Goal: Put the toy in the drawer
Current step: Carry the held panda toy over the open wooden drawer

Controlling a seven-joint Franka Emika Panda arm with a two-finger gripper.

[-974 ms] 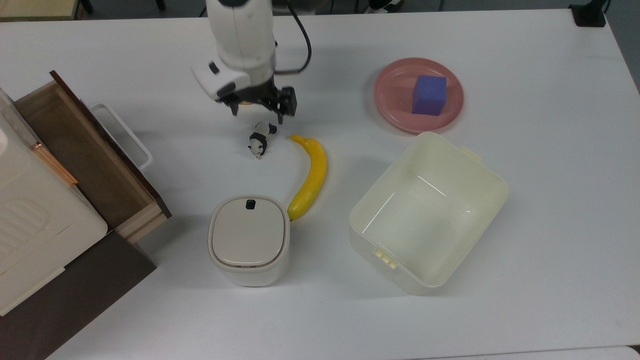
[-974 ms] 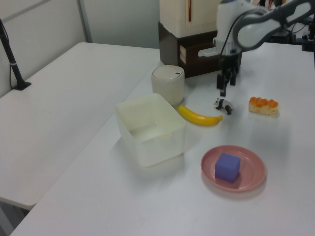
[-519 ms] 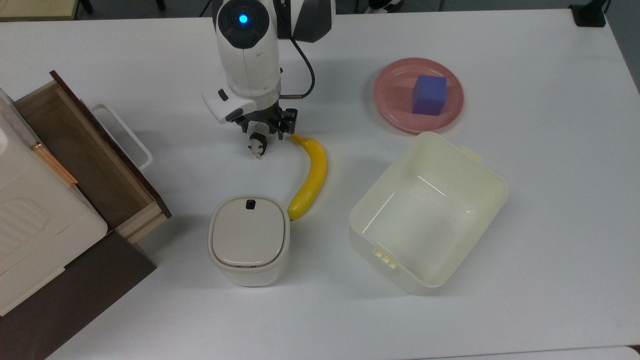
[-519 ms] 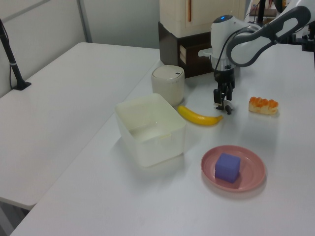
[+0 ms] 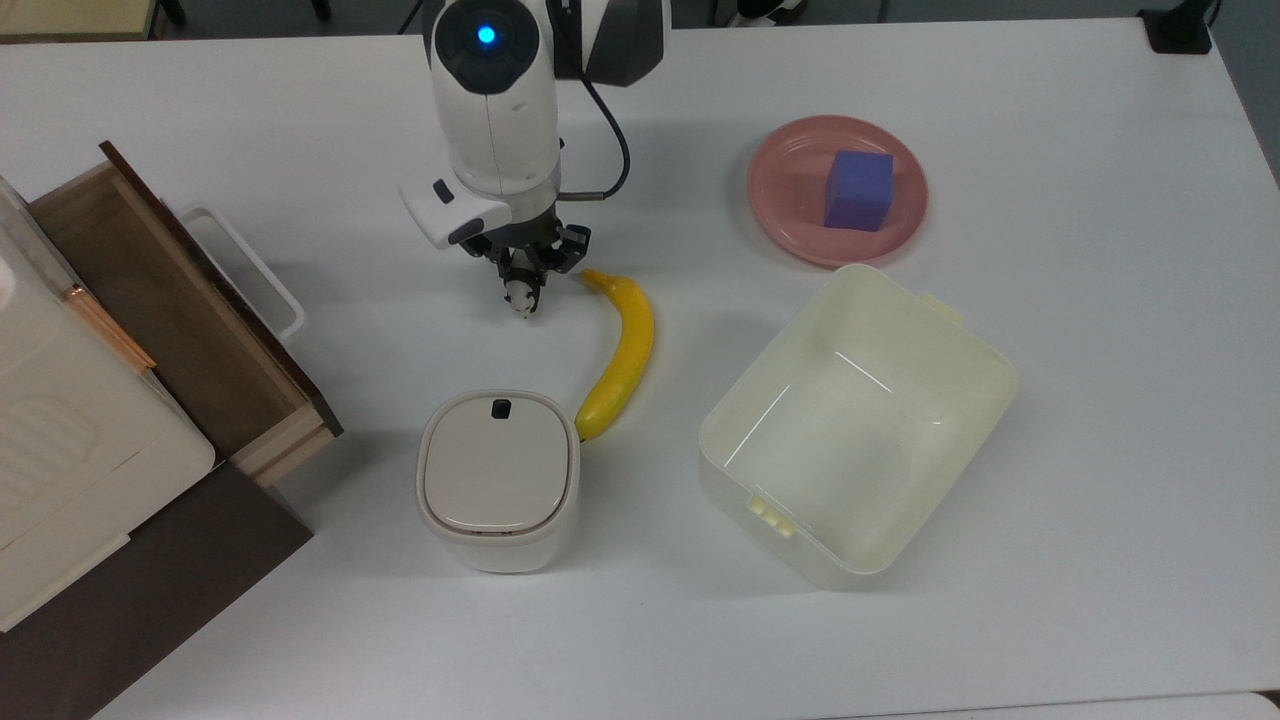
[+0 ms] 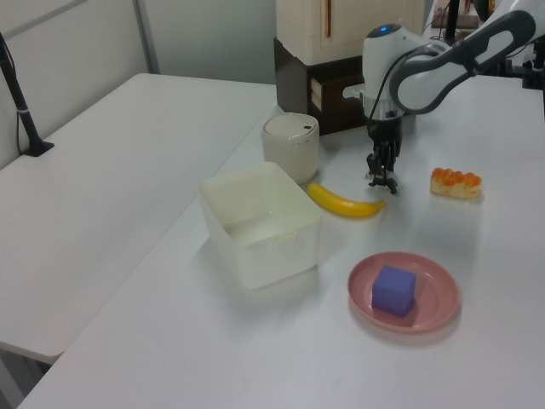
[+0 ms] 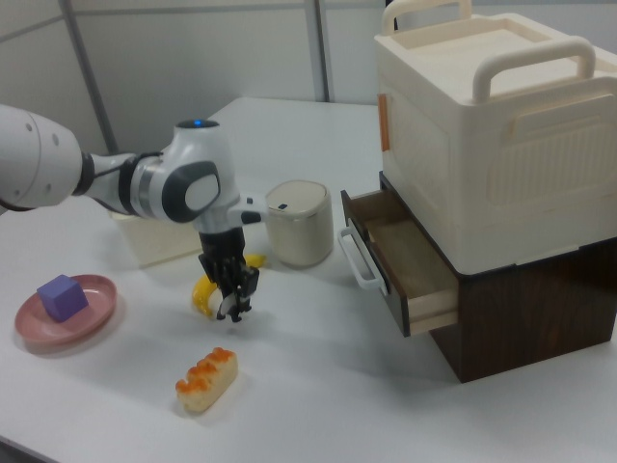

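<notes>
While the big stacked cabinet (image 7: 487, 183) sits at the top view's left with its drawer (image 5: 150, 300) pulled open and bare, the white arm (image 5: 492, 100) has dropped from where it hung a second ago and now stands low over the middle of the table (image 5: 1050, 450). Its gripper (image 5: 527, 272), wide apart a moment back with the fingers straddling the little figure, has drawn in around the toy (image 5: 521, 297); from the top view only the panda's head pokes out below the fingertips, so I judge the jaws are pinched on its body. The toy is in the fingers, just off the tabletop beside the tip of the banana (image 5: 620, 350), well apart from the drawer and with the lidded bin (image 5: 497, 480) nearer the front. That tells me the grasp is made and the carrying is mostly yet to do: the rest of the lift, a swing toward the top view's left, and a release over the brown bottom. The plate (image 5: 790, 200) with its purple block (image 5: 858, 190), the cream tub (image 5: 860, 420) and the bread loaf (image 7: 205, 378) lie untouched.
</notes>
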